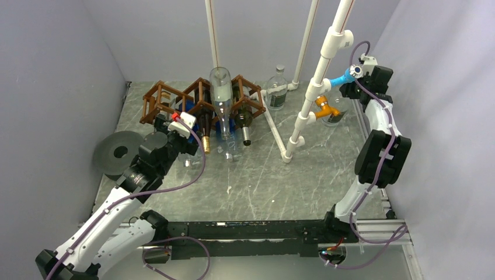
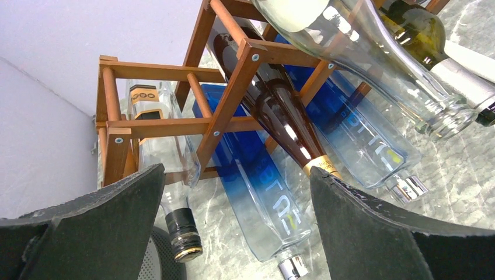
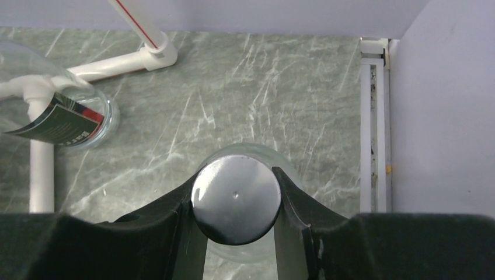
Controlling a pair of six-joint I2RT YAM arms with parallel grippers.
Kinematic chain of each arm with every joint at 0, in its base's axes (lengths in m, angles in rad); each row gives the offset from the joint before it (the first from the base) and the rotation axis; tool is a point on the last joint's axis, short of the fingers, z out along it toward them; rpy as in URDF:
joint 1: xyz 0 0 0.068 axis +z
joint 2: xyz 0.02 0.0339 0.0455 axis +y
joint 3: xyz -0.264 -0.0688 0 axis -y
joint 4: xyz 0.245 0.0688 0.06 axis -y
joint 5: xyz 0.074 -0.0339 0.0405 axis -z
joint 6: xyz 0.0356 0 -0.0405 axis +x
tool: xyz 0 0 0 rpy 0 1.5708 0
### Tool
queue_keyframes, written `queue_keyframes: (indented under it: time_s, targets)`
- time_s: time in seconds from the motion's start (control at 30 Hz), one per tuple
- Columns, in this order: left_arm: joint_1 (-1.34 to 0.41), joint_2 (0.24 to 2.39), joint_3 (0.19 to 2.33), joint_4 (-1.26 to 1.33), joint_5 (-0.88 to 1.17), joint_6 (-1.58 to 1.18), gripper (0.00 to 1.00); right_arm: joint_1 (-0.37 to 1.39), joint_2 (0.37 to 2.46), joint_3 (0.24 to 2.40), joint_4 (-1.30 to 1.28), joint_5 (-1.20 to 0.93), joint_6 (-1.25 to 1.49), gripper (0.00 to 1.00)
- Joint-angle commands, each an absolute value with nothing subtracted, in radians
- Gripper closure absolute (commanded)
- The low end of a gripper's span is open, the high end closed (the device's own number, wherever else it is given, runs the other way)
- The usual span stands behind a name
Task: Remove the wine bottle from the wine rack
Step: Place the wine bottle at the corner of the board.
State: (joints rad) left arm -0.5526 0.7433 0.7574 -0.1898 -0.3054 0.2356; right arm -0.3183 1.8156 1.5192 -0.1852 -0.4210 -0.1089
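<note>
Wooden wine rack [image 2: 234, 93]: a brown lattice at the far left of the grey tabletop [image 1: 262, 181]. Several bottles lie on their sides in its cells, necks pointing toward the arms, so each can be drawn out lengthwise.
Wine bottle [image 2: 280, 116]: dark brown glass with a gold foil neck, resting in a rack cell and not yet taken off. A blue bottle [image 2: 257, 186] lies just beside it.
Left end effector [image 2: 236, 175]: its 2 fingers are spread wide and hold nothing. It hovers before the rack with both necks in the gap, seemingly lining up a grasp.
Right end effector [image 3: 236, 178]: clamped on the silver cap [image 3: 235, 204] of a clear bottle [image 3: 240, 150]. That bottle stands upright, well apart from the rack, and is likely being steadied.
</note>
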Motion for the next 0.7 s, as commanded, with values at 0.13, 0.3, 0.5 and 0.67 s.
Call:
queue_keyframes:
  time_s: [0.13,0.3,0.5,0.67]
  targets:
    - [-0.533,0.754,0.756,-0.139,-0.310,0.252,0.00,-0.244,1.838,1.668,0.057,-0.326,-0.093,0.98]
    - [-0.529,0.759,0.755,-0.138,-0.306,0.250,0.00,-0.236,1.853,1.658,0.071,-0.335,-0.086,0.90]
    - [-0.528,0.757,0.756,-0.139,-0.303,0.250,0.00,-0.236,1.851,1.655,0.070,-0.362,-0.081,0.71]
    - [-0.528,0.753,0.758,-0.142,-0.286,0.242,0.01,-0.240,1.832,1.625,0.056,-0.377,-0.091,0.38]
